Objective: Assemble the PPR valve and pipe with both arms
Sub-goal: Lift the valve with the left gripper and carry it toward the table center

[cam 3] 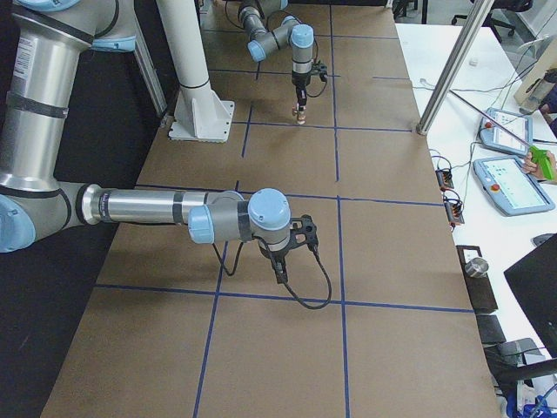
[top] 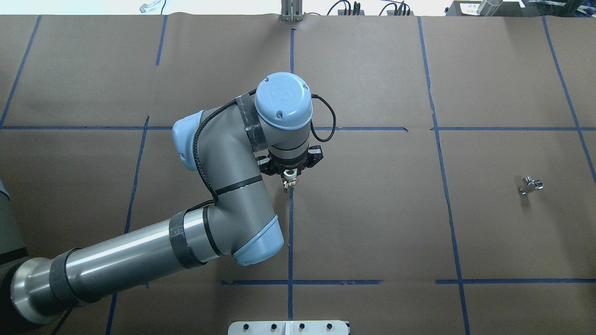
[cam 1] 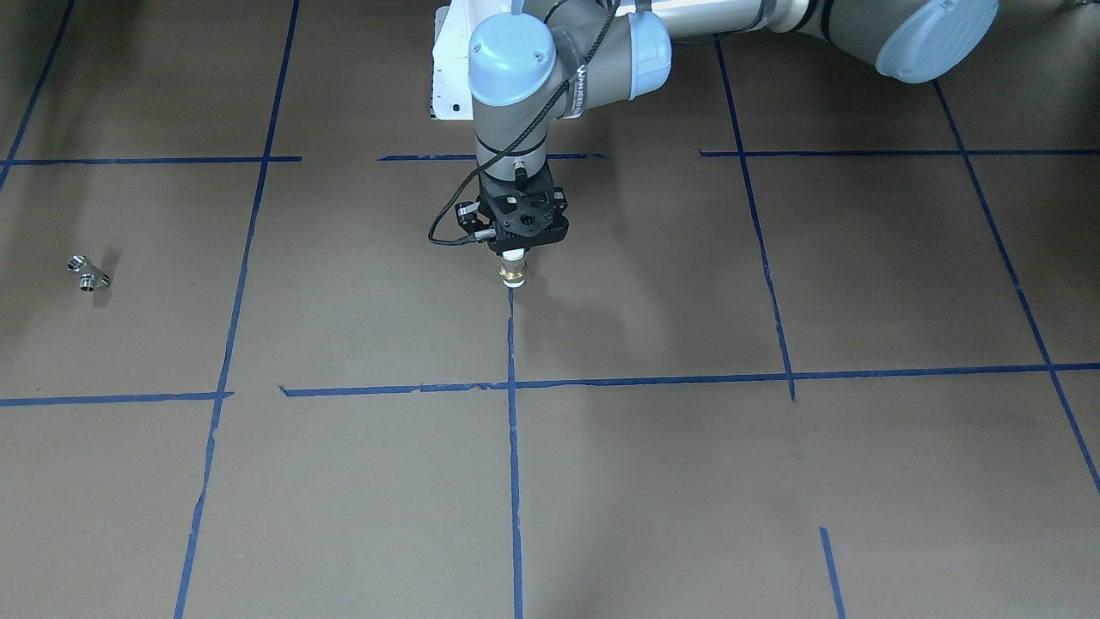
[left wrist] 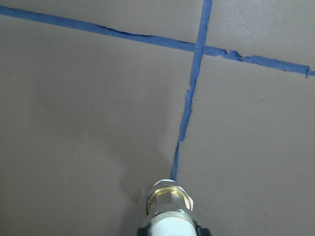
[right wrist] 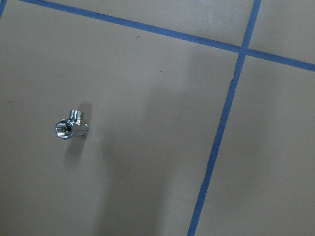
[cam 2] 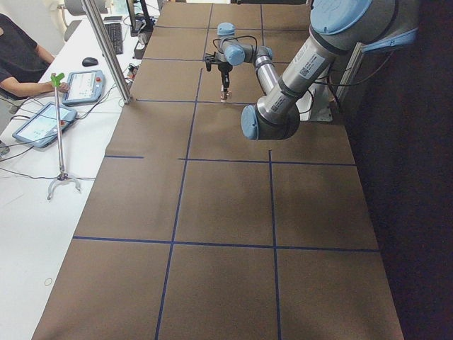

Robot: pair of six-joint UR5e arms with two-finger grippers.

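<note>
My left gripper [cam 1: 513, 255] points straight down over the middle of the table. It is shut on a short white pipe with a brass nut [cam 1: 513, 274], held upright just above the brown paper. The pipe also shows in the overhead view [top: 288, 182] and the left wrist view [left wrist: 170, 201]. A small chrome valve [cam 1: 88, 273] lies alone far off on my right side, seen in the overhead view [top: 531, 184] and the right wrist view [right wrist: 71, 128]. My right gripper [cam 3: 279, 270] hangs above the table in the exterior right view only. I cannot tell if it is open or shut.
Blue tape lines [top: 290, 223] divide the brown paper into squares. The white pedestal base [cam 1: 451, 82] stands behind the left gripper. A metal post [cam 3: 448, 70] and operators' tablets [cam 3: 513, 183] sit at the far table edge.
</note>
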